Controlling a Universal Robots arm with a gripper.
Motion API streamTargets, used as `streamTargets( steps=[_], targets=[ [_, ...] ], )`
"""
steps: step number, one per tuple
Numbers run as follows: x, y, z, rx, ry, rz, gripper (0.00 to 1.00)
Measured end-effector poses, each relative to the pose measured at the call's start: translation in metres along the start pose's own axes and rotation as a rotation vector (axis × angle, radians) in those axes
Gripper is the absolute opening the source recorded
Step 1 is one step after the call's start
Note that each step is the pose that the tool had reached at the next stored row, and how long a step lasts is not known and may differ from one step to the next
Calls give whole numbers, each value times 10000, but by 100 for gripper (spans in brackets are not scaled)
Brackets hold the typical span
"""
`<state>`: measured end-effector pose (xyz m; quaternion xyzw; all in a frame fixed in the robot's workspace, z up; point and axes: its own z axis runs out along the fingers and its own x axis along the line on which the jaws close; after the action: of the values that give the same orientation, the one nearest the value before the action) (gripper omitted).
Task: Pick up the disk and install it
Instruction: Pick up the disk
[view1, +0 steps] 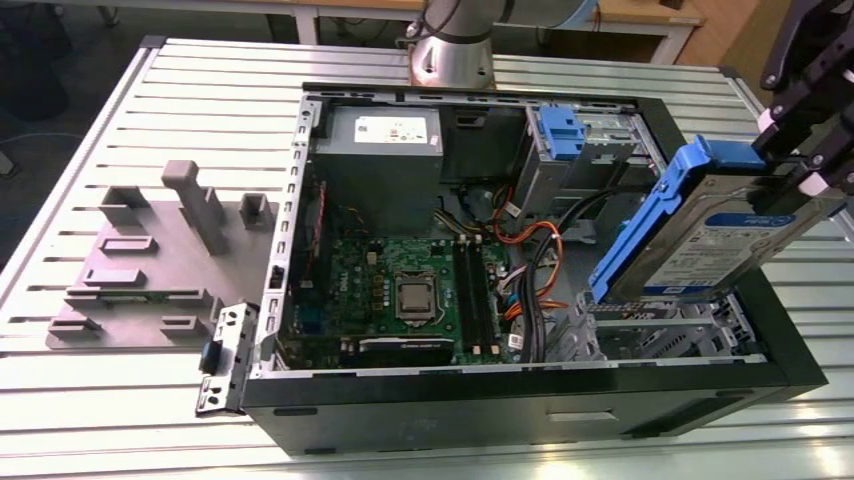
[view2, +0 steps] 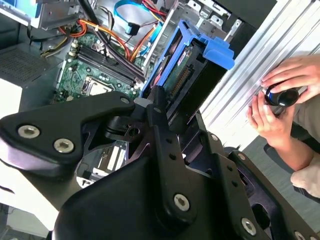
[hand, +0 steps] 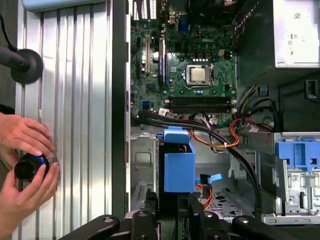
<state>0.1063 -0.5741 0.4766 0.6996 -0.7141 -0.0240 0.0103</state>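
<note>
- The disk (view1: 714, 235), one silver hard drive in blue side rails, hangs tilted at the 3 o'clock side of the one open computer case (view1: 534, 385) in the exterior view. Its lower end is over the drive cage (view1: 667, 335).
- My one gripper (view1: 801, 175) is clamped on the disk's upper end.
- I judge this the install step: the drive is lifted but not seated. Seating it calls for squaring its rails with the cage.
- Also counted: one motherboard (view1: 400, 290) at the disk's 9 o'clock, and a person's two hands (hand: 25, 135) around one dark knob (hand: 29, 167) in the first wrist view.
</note>
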Motion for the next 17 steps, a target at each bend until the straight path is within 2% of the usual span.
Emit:
streamTargets(
  steps=[7, 14, 17],
  targets=[
    [-11, -57, 97, 0, 0, 0, 35],
    [-26, -97, 159, 0, 0, 0, 35],
    [-26, -97, 160, 0, 2, 1, 35]
  ],
)
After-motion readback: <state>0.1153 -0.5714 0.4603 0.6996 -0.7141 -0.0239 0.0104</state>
